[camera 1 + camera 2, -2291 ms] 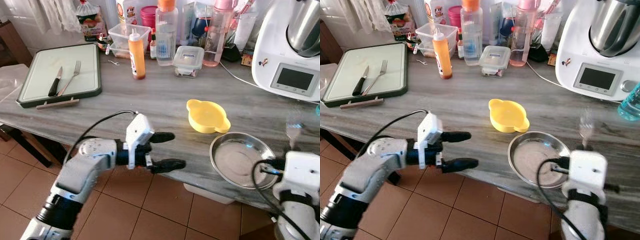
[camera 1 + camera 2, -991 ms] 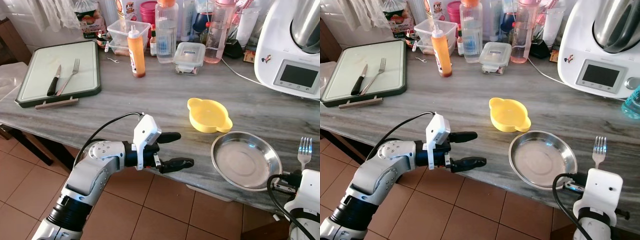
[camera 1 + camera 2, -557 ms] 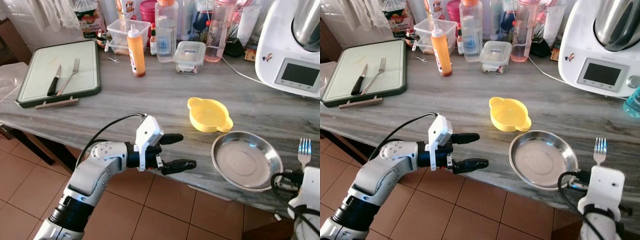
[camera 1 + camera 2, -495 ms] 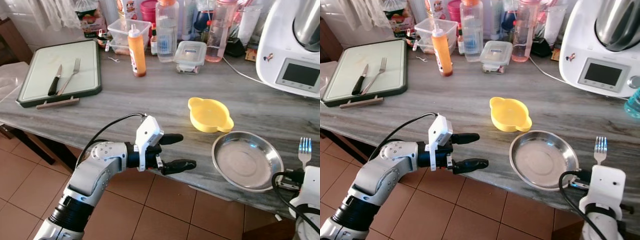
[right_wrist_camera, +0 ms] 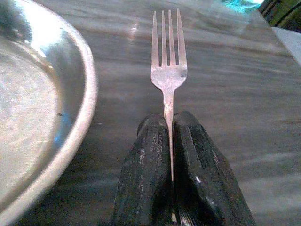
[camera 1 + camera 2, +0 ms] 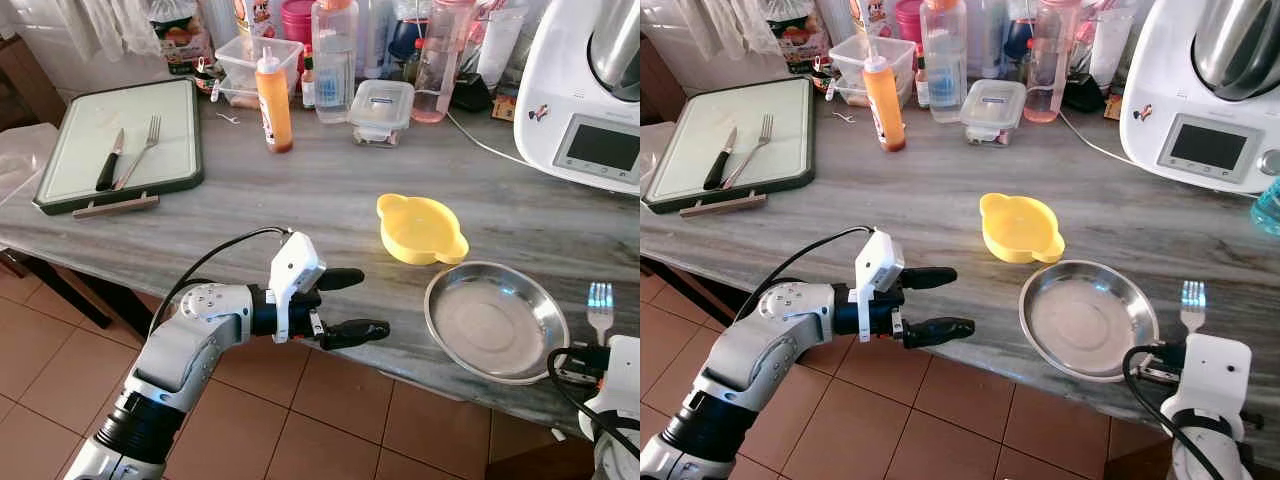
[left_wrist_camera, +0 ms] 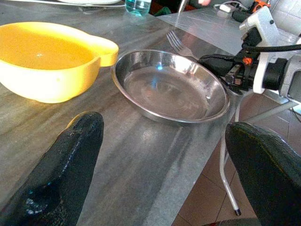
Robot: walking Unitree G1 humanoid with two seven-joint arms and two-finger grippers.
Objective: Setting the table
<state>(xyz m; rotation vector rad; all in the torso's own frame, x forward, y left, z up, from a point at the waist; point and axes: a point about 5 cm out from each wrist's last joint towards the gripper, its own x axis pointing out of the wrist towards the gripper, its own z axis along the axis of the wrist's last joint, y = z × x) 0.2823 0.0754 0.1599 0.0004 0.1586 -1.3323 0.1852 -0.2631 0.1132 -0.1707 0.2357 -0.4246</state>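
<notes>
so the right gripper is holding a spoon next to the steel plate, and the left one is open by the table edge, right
Not quite: the right gripper is shut on a fork, not a spoon; the right wrist view shows its tines clearly. The rest holds: it is beside the steel plate, and the left gripper is open by the table edge.

Bright, even daylight; glare on the steel plate (image 6: 495, 322), fork (image 6: 600, 305) slightly blurred.

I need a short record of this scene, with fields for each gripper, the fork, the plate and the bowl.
left gripper: open, holding nothing, at the counter's near edge
right gripper: shut on fork
fork: tines pointing away, just right of the steel plate
steel plate: on the counter, nothing in it
yellow bowl: on the counter, just behind the plate
</notes>
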